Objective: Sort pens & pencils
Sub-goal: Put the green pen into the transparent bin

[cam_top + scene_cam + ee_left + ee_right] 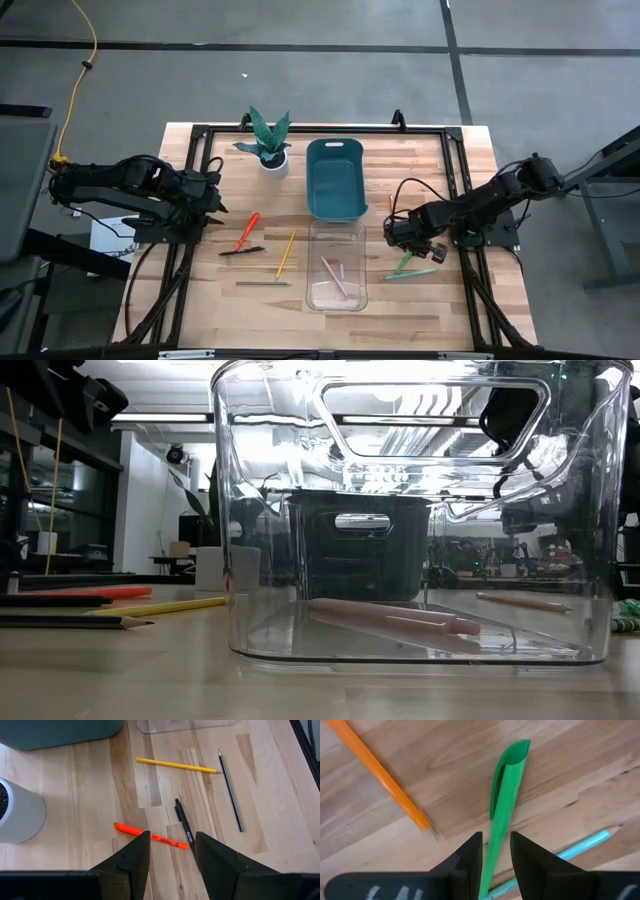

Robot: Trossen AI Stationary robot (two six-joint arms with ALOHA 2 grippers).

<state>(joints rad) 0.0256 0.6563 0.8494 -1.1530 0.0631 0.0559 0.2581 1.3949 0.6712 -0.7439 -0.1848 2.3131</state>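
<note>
My right gripper (403,247) (496,837) is down over the green pen (507,790) (405,263), right of the clear bin (337,265) (415,510), and part open around it. Beside it lie an orange pencil (380,772) and a light blue pencil (585,845). One pink pen lies flat in the clear bin. My left gripper (218,205) (172,837) is open above the red pen (150,836). The black pen (184,825), yellow pencil (175,765) and grey pencil (231,790) lie flat on the table left of the clear bin. My right gripper has the green pen's barrel (499,842) between its two open fingers, below the clip end (516,752). The fingers come from above and lie across the pen, which runs slanted through the gap. The pen looks level, on the table.
A teal bin (335,178) stands behind the clear bin. A potted plant in a white pot (268,150) (17,812) stands to its left, near my left gripper. A black frame (190,180) borders the wooden table on both sides and at the back.
</note>
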